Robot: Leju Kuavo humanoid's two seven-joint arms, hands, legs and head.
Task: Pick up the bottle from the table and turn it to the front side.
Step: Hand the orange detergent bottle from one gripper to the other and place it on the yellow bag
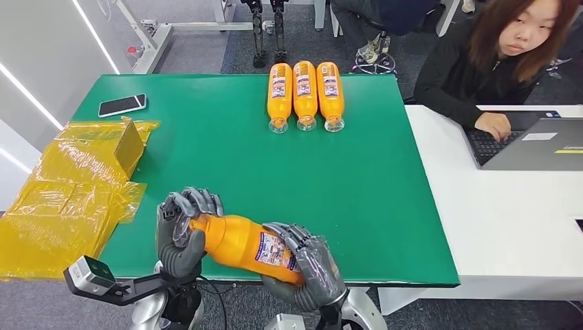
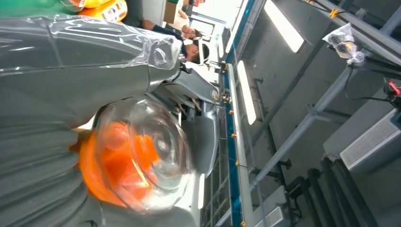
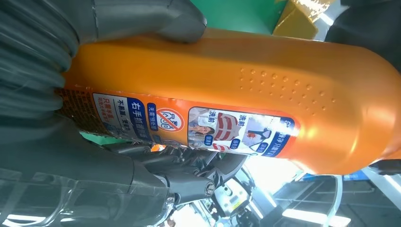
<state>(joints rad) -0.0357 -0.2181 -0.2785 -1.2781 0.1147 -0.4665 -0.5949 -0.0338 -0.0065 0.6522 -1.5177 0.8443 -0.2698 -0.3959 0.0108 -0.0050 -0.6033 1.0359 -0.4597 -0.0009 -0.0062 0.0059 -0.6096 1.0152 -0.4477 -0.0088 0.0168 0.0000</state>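
Note:
An orange bottle [image 1: 244,246] with a printed label is held above the near edge of the green table [image 1: 227,158], lying on its side. My left hand [image 1: 181,230] grips its clear cap end [image 2: 142,153]. My right hand [image 1: 309,265] wraps the bottom end, fingers over the label [image 3: 189,125]. In the right wrist view the bottle's [image 3: 246,101] label faces the camera, with the thumb [image 3: 142,21] on one side. Three more orange bottles [image 1: 304,95] lie side by side at the table's far edge.
Yellow plastic wrapping [image 1: 69,192] and a small box [image 1: 128,146] lie at the table's left edge. A phone [image 1: 122,104] rests at the far left corner. A person [image 1: 502,55] works at a laptop [image 1: 536,141] on the white table to the right.

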